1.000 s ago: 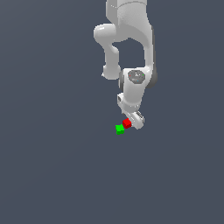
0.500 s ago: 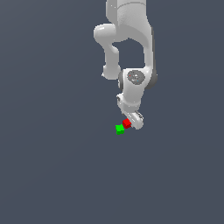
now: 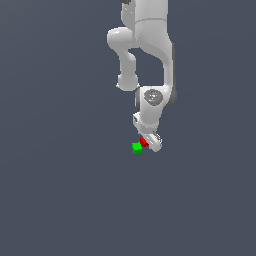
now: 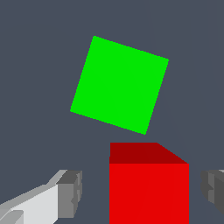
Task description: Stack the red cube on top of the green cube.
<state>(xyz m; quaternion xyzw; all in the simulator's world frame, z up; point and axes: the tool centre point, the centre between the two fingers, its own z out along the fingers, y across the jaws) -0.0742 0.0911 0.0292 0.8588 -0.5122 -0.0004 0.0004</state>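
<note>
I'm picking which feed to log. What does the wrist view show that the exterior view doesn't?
Only the wrist view shows the gripper fingers apart from the red cube's sides, and a bare gap between it and the green cube. Only the exterior view shows the arm above. Both show the two cubes near each other, unstacked.

Backdrop: one flat field of dark slate blue-grey.

In the exterior view the surface [image 3: 60, 200] fills the whole picture edge to edge, uniform in tone from near to far. No seam, horizon, wall or furniture can be told apart from it. Lighting is even and soft, with no marked bright patch. The wrist view shows the same plain grey-blue ground, a shade lighter.
</note>
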